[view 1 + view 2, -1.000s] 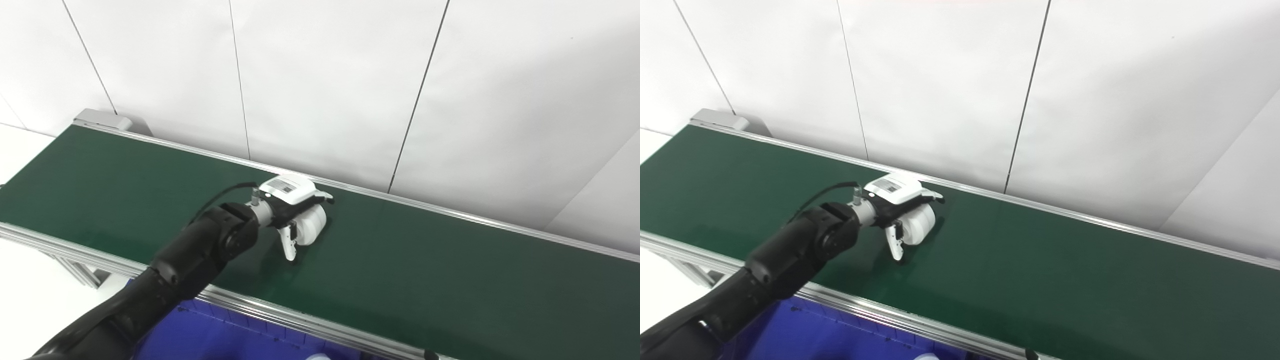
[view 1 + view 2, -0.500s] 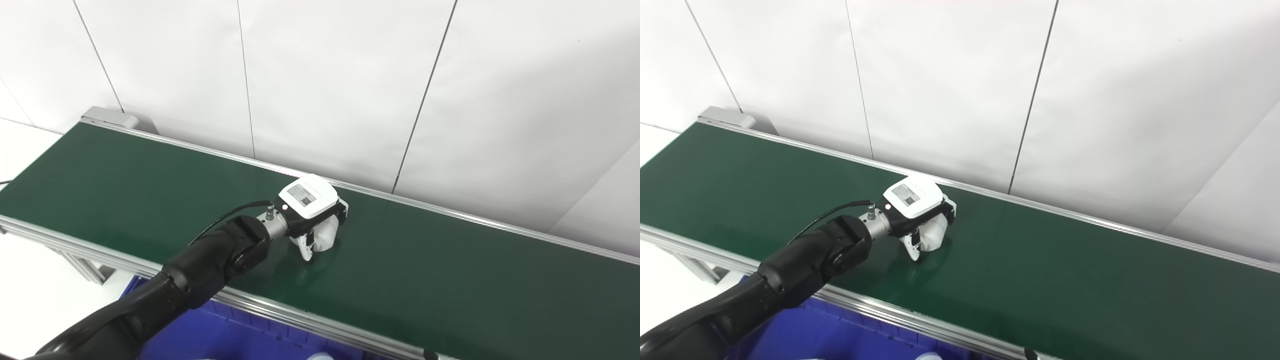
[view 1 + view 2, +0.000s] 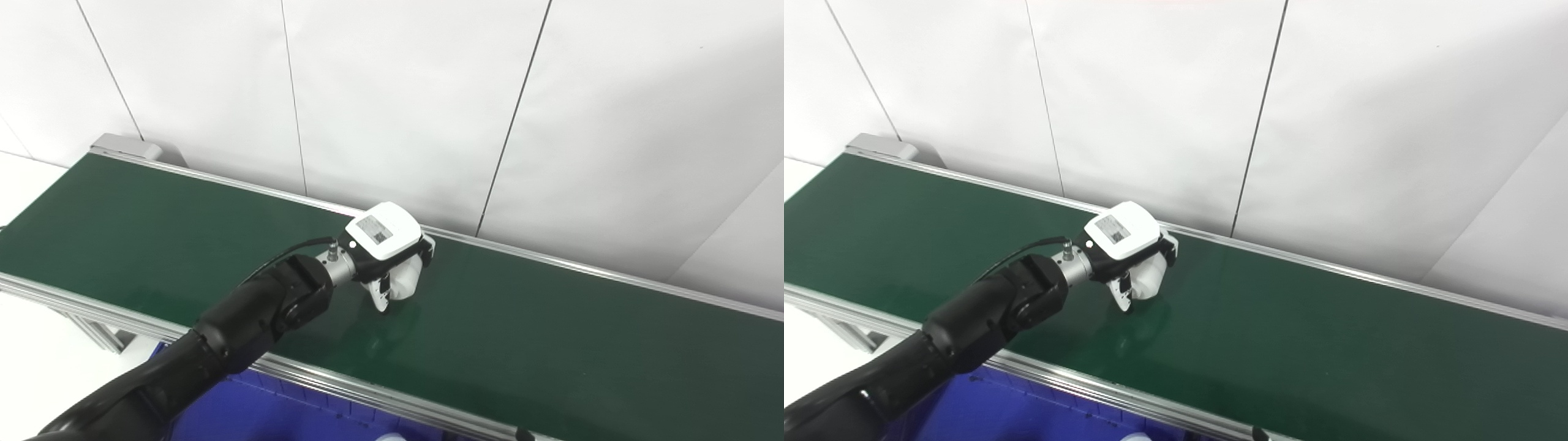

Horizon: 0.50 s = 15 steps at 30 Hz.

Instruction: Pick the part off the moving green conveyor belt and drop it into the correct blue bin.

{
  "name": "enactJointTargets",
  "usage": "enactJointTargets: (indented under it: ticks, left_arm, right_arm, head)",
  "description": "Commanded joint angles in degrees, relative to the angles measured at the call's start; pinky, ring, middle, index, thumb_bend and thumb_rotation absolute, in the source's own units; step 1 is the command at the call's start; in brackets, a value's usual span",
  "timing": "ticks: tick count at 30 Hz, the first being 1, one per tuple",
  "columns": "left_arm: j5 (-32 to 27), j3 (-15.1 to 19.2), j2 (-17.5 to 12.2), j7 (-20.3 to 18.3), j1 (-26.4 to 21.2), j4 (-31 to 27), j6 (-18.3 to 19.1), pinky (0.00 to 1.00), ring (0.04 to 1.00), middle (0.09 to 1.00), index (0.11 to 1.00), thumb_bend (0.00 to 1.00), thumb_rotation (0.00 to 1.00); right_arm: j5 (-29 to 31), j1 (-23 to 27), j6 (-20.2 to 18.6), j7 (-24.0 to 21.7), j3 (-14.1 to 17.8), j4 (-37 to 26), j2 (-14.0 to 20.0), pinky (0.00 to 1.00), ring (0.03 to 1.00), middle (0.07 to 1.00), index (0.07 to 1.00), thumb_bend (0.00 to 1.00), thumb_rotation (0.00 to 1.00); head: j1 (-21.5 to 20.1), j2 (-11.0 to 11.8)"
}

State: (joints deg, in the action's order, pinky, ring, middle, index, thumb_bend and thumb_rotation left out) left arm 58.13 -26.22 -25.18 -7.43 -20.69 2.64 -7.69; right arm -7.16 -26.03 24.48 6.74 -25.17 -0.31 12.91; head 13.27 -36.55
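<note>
Left eye view: left hand (image 3: 392,257) closed around white part (image 3: 407,283) on green belt (image 3: 551,343); part mostly hidden; blue bin (image 3: 275,416) cut off.

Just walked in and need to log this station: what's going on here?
The robot's left hand is closed around a white cylindrical part over the green conveyor belt, near its far rail. Whether the part is clear of the belt is hard to tell. A blue bin sits below the belt's near edge, and the part is not in it yet. Only the tip of the right hand is in view.
</note>
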Motion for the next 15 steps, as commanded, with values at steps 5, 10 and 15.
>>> enactJointTargets:
  ticks: [5,10,15]
  left_arm:
    - [-5.4,5.0,-1.3,-7.0,1.4,-15.2,1.4,0.34,0.415,0.538,0.488,0.50,0.00]
    - [-9.4,8.9,-1.4,-14.7,7.3,-27.9,5.5,0.34,0.395,0.521,0.512,0.50,0.00]
    - [-9.6,11.7,-0.3,-19.0,13.4,-35.1,7.9,0.31,0.440,0.474,0.508,0.50,0.00]
  right_arm:
    - [0.7,-1.1,2.4,-0.8,0.4,-4.2,0.3,0.88,0.905,0.977,0.975,0.91,0.99]
    - [2.0,-2.1,2.4,-2.2,1.8,-6.4,0.0,0.91,0.924,0.972,0.987,0.92,0.98]
    - [3.8,-2.9,2.4,-4.8,3.7,-8.5,0.4,0.92,0.930,0.966,0.997,0.93,0.98]
  head:
    - [1.5,-4.1]
    - [3.9,-7.7]
    - [6.6,-10.9]
